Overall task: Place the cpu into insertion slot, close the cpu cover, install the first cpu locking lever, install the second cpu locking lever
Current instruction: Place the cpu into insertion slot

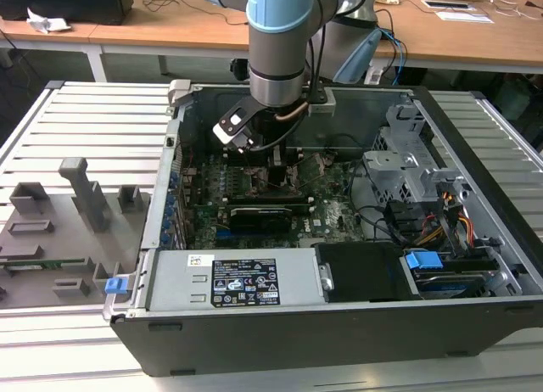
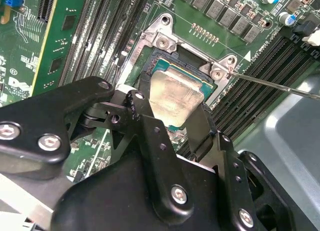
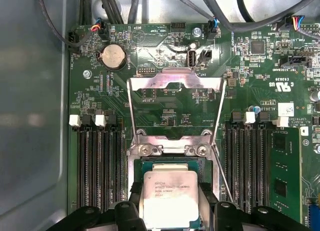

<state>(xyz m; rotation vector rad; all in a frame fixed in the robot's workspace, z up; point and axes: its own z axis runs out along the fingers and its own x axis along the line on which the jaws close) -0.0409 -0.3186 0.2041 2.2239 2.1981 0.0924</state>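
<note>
Exterior view: one arm, gripper (image 1: 278,167) down inside one open computer case (image 1: 339,333).

Second wrist view: one cpu (image 2: 175,96) in the insertion slot (image 2: 159,61). Two fingers (image 2: 200,126) wide apart, at its opposite edges.

First wrist view: one cpu cover (image 3: 175,80) standing open. One thin locking lever (image 3: 223,177) just beside the slot.

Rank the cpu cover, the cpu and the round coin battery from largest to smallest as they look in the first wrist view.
1. cpu cover, the open frame, largest.
2. cpu, though the gripper hides part of it.
3. coin battery, clearly smallest.
</note>
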